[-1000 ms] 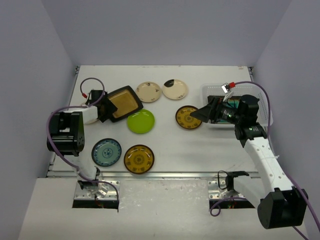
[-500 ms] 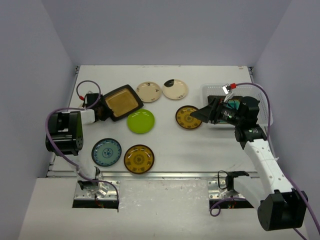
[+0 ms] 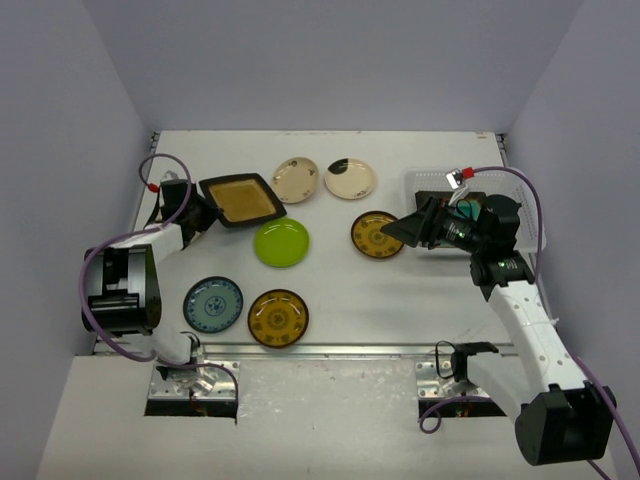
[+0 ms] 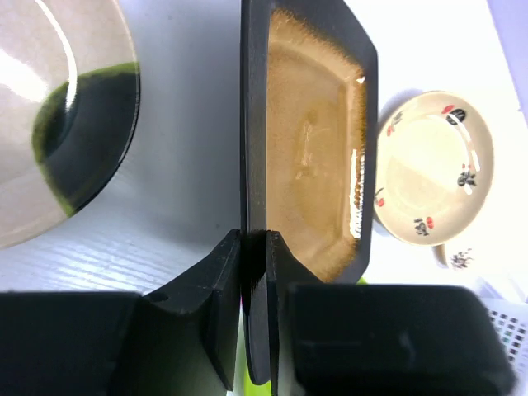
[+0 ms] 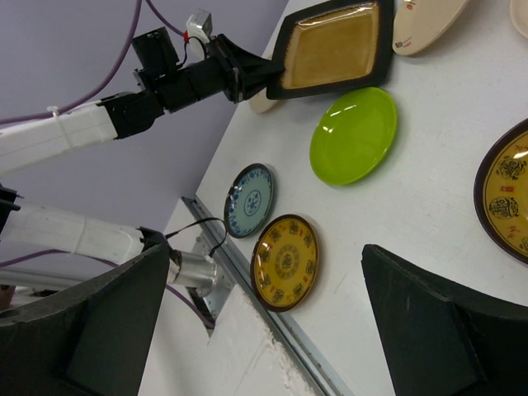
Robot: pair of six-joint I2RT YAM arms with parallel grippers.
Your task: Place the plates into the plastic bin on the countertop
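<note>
Amber square plate (image 3: 240, 199) has lifted, left pincer (image 3: 197, 207) clamping its near edge.

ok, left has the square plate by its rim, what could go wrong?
The left gripper pinches the amber square plate at one rim edge only, so it may pivot or slip out. The plastic bin sits far right with the open right gripper in front of it, so a clash is possible on the way.

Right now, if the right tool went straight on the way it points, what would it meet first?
Probably the patterned amber plate lying just ahead of the open right tool. Its height is unclear; passing over that, it would head for the lime plate.
</note>
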